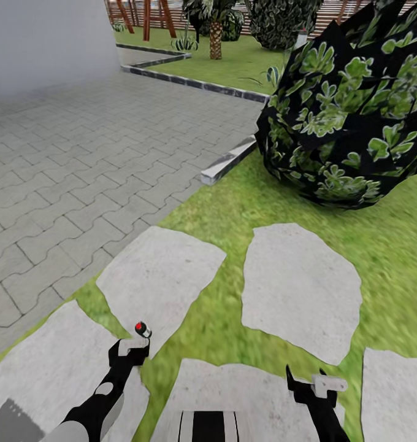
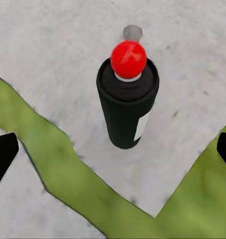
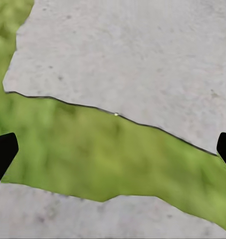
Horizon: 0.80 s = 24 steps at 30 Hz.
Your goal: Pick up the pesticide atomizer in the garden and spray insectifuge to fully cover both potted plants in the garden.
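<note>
The pesticide atomizer (image 1: pixel 142 329), a slim dark bottle with a white label and a round red cap, stands on a grey stepping stone (image 1: pixel 165 270) in the garden lawn. My left gripper (image 1: pixel 133 347) hovers just short of it, open. In the left wrist view the atomizer (image 2: pixel 126 102) sits centred between the two black fingertips (image 2: pixel 3 152), which stand wide apart and do not touch it. My right gripper (image 1: pixel 306 376) is open over grass and stone, with nothing between its fingers (image 3: pixel 3 152). The two potted plants are out of view.
A big dark bush with green leaf clusters (image 1: pixel 349 104) rises at the right. Grey block paving (image 1: pixel 80 153) with a stone kerb (image 1: pixel 227 162) spreads to the left. Further stepping stones (image 1: pixel 300 288) lie in the grass. A palm (image 1: pixel 214 31) and slat fence stand far back.
</note>
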### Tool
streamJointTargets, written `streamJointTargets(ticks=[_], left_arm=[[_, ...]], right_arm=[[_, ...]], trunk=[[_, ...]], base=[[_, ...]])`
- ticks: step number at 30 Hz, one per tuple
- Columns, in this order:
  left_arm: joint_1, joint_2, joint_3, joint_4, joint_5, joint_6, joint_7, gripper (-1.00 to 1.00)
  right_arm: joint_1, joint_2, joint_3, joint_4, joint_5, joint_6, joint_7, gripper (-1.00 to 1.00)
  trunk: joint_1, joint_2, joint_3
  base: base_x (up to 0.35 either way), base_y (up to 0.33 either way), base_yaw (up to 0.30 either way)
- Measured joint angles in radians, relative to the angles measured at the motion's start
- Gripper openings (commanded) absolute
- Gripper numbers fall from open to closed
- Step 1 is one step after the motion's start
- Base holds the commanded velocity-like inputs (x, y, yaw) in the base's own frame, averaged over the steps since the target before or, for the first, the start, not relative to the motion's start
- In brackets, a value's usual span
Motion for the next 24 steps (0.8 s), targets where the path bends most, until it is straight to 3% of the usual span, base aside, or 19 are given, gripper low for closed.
streamJointTargets(ticks=[10,24], left_arm=[[0.0,-0.001,-0.001,-0.006,0.0,-0.005,0.0,1.0],[0.0,0.0,-0.001,-0.006,0.0,-0.014,-0.001,1.0]], right_arm=[[0.0,0.0,0.0,-0.002,0.0,0.0,0.0,1.0],[0.0,0.0,0.0,-0.002,0.0,-0.002,0.0,1.0]], trunk=[[0.0,0.0,0.0],[0.007,-0.003,-0.07]], base=[[0.025,0.0,0.0],[0.0,0.0,0.0]])
